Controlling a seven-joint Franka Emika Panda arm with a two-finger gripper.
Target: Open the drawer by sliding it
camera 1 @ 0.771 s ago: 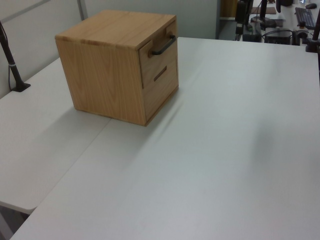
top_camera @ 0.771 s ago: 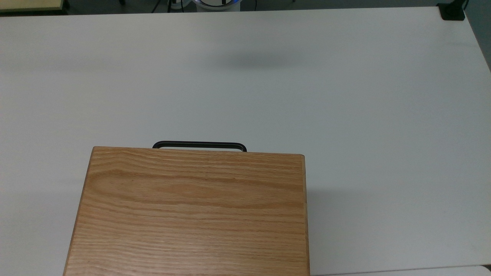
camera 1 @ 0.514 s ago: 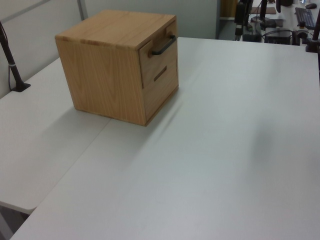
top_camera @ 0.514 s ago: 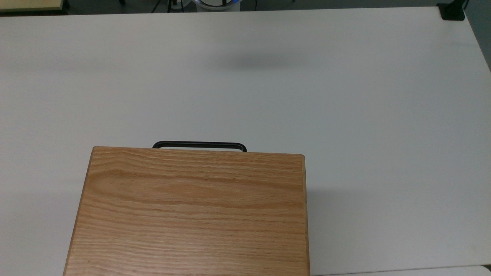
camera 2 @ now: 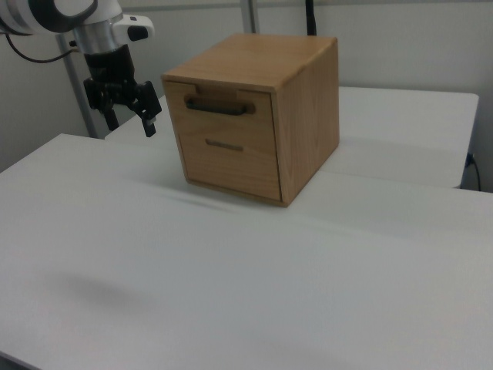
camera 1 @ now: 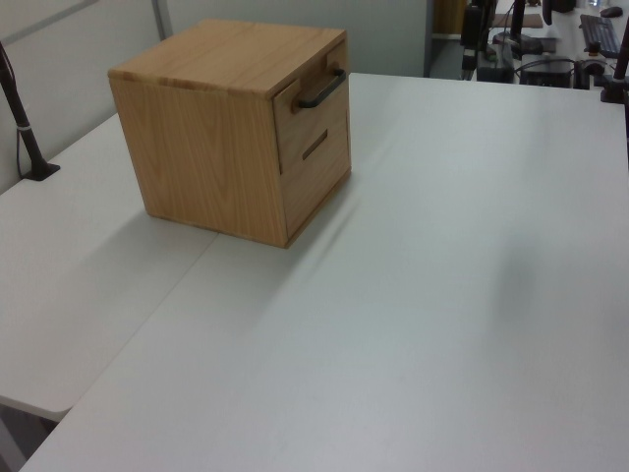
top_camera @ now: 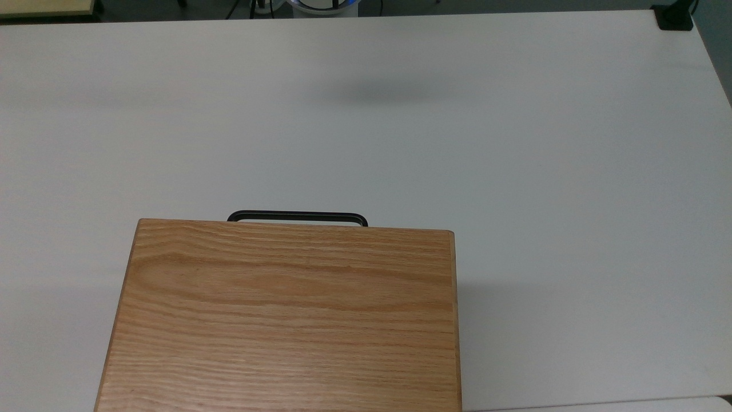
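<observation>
The drawer [camera 2: 228, 117] is the upper front panel of an oak-grained cabinet [camera 2: 259, 60] and sits flush with the cabinet face. Its long black bar handle [camera 2: 219, 106] runs across the panel. The handle [top_camera: 297, 217] pokes out past the cabinet top [top_camera: 286, 315] in the top view. In the left view the drawer [camera 1: 311, 106] and its handle [camera 1: 322, 88] face right. My gripper [camera 2: 129, 122] hangs open in the air to the right view's left of the cabinet, higher than the handle and apart from it, with nothing between its fingers [camera 2: 148, 123].
The cabinet stands on a white table [camera 2: 231, 277] with a wide bare surface in front of it. Below the drawer is a second panel with a small slot [camera 2: 223, 146]. A black post [camera 1: 22, 128] stands at the left view's left edge.
</observation>
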